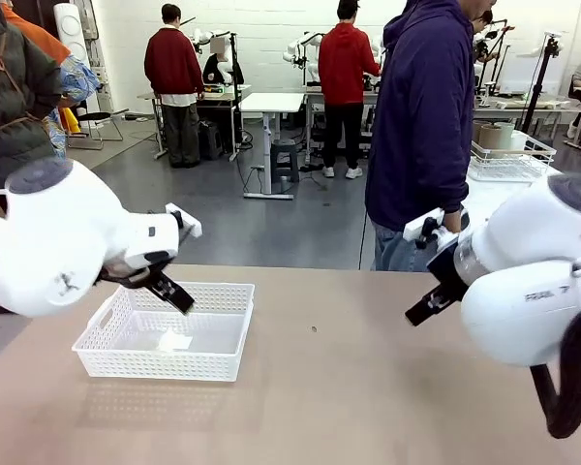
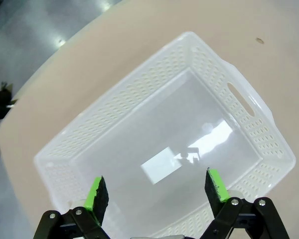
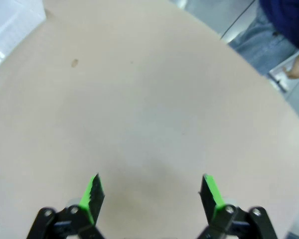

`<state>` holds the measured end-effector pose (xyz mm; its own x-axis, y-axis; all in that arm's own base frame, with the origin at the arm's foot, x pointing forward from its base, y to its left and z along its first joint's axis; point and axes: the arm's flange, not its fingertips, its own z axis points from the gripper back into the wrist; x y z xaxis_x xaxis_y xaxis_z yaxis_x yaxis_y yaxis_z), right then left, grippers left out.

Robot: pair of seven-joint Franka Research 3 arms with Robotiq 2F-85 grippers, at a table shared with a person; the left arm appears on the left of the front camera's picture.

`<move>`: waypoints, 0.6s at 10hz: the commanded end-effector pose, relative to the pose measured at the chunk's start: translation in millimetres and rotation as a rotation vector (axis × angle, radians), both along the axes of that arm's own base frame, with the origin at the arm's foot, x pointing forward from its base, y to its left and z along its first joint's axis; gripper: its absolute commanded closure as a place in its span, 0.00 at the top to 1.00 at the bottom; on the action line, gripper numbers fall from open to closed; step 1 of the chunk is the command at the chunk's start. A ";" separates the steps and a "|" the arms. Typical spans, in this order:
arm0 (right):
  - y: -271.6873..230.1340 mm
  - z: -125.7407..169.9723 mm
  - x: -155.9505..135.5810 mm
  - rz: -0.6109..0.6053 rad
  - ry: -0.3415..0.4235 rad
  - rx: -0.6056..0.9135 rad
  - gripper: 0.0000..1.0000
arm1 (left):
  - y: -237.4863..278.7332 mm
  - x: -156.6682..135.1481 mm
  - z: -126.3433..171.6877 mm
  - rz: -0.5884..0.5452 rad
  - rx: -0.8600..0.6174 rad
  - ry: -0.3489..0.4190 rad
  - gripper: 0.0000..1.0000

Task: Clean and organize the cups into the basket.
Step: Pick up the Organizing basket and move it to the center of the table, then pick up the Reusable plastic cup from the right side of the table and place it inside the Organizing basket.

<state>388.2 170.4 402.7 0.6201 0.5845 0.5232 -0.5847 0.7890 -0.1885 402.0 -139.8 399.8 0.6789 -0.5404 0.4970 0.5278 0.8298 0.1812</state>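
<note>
The white lattice basket [image 1: 165, 364] sits on the left part of the table with only a small white piece in it. My left gripper [image 1: 174, 290] hangs open above the basket. In the left wrist view the basket [image 2: 139, 94] lies right below the open left gripper [image 2: 154, 186], its floor glossy and bare but for the small white piece. My right gripper [image 1: 418, 312] hovers open over bare table at the right. In the right wrist view the right gripper [image 3: 150, 181] holds nothing, and a corner of the basket [image 3: 10, 20] shows at the top left. The cups are out of view.
A person in a dark blue hoodie [image 1: 421, 116] stands at the far edge of the table [image 1: 349, 387], right of centre. A white wire-frame basket [image 1: 508, 160] sits on another surface at the back right. A small dark speck [image 1: 313, 329] marks the tabletop.
</note>
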 end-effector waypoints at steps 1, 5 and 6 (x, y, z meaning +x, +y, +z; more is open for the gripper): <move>2.2 57.0 -38.8 -0.032 -0.013 -0.034 1.00 | 0.4 -25.8 55.2 0.036 0.058 0.034 1.00; -3.2 117.5 -80.7 -0.091 0.081 -0.142 1.00 | 9.7 -55.2 110.8 -0.007 0.069 0.042 1.00; -3.0 121.0 -92.2 -0.094 0.071 -0.161 1.00 | 10.8 -60.4 118.3 -0.003 0.070 0.028 1.00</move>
